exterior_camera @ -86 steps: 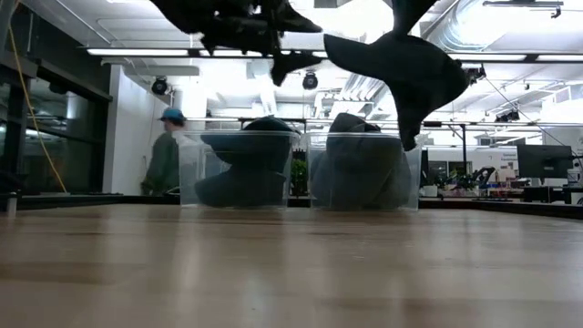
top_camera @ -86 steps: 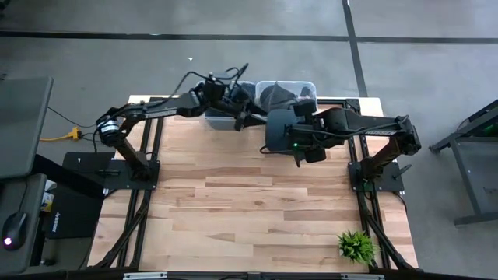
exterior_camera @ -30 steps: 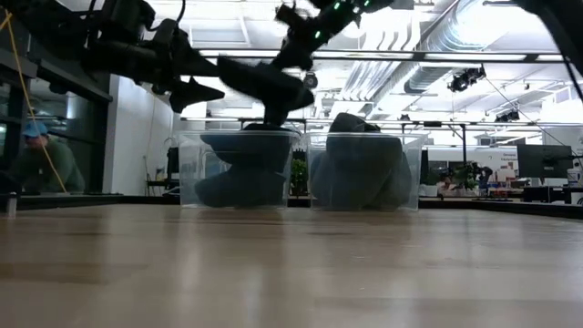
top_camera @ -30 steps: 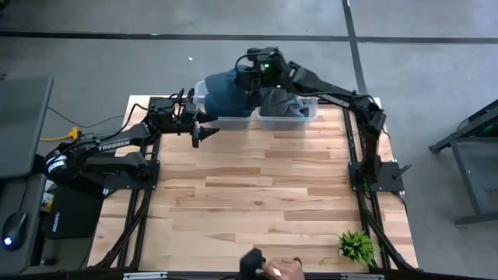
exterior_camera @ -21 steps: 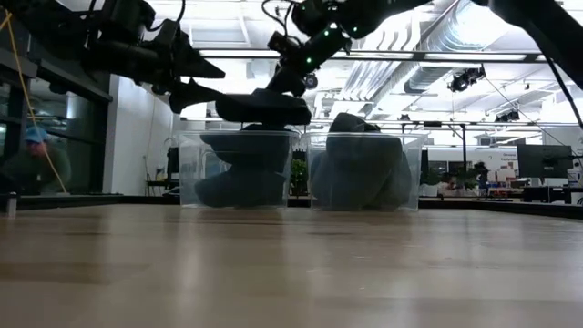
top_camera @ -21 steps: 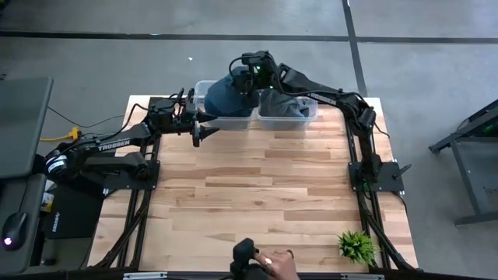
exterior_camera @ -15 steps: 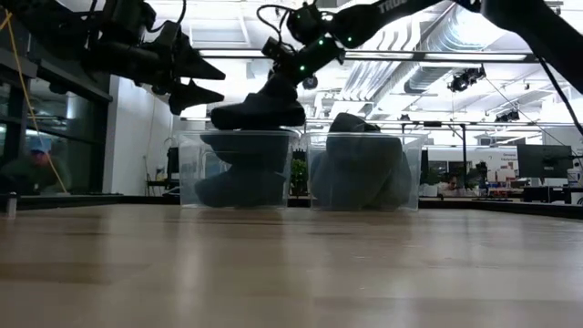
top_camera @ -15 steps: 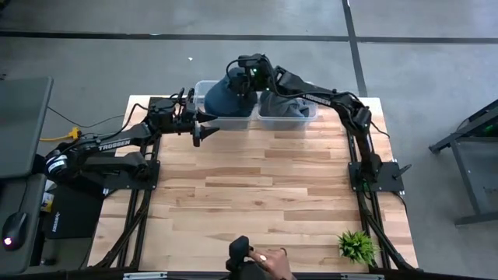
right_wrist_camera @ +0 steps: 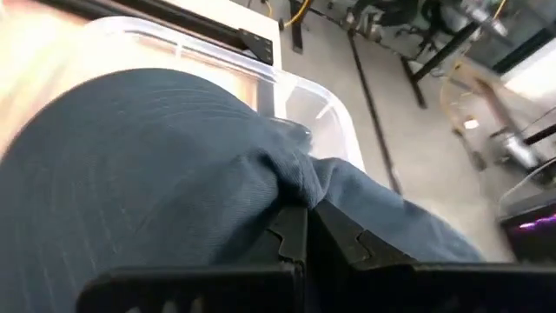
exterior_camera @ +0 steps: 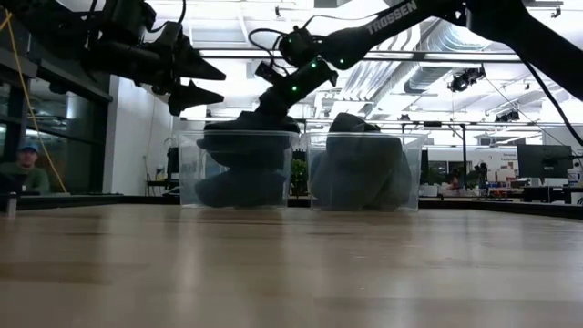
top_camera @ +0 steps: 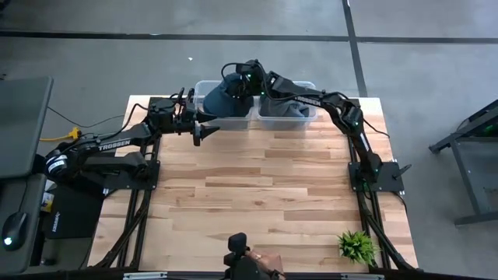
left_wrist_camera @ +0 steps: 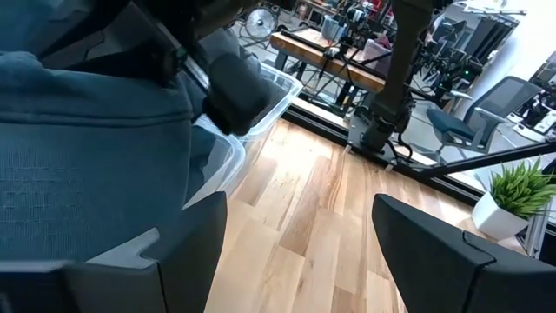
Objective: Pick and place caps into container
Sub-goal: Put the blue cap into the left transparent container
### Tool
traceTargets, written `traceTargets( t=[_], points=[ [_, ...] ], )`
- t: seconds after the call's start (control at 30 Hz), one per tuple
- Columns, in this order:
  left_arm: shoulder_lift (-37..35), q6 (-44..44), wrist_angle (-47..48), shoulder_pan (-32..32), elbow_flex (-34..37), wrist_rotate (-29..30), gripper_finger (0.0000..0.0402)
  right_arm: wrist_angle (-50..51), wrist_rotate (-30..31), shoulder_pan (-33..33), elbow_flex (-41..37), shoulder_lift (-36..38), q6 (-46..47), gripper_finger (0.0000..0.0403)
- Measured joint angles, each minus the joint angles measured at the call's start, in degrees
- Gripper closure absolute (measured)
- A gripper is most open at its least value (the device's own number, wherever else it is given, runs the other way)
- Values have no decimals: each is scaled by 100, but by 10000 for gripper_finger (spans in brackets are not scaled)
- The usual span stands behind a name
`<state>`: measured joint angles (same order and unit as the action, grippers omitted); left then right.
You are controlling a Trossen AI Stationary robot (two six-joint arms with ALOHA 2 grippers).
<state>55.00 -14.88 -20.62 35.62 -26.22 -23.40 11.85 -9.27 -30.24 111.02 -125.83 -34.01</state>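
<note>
Pinching a navy cap (top_camera: 226,97), the right gripper (top_camera: 243,84) has its fingers together on the fabric over the left bin (top_camera: 204,85), the cap resting on its heap. The left gripper (top_camera: 204,128) hovers beside that bin, fingers apart, empty. The right bin (top_camera: 310,85) holds grey caps (top_camera: 286,107).

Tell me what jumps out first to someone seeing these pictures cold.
The right gripper reaches across to the left-hand clear bin at the table's far edge, shut on a navy cap at the bin's top. The bin beside it is heaped with grey caps. The left gripper hangs open just in front of the bins.
</note>
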Motion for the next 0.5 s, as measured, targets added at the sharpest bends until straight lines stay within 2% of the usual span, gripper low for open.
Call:
traceTargets(
  t=[0.33,0.5],
  points=[
    [0,-60,7,0,-1,-2,115,245,-807,-13,-2,3,686,403],
    [0,-150,18,0,-2,-17,115,209,-522,28,-2,3,726,397]
  ],
)
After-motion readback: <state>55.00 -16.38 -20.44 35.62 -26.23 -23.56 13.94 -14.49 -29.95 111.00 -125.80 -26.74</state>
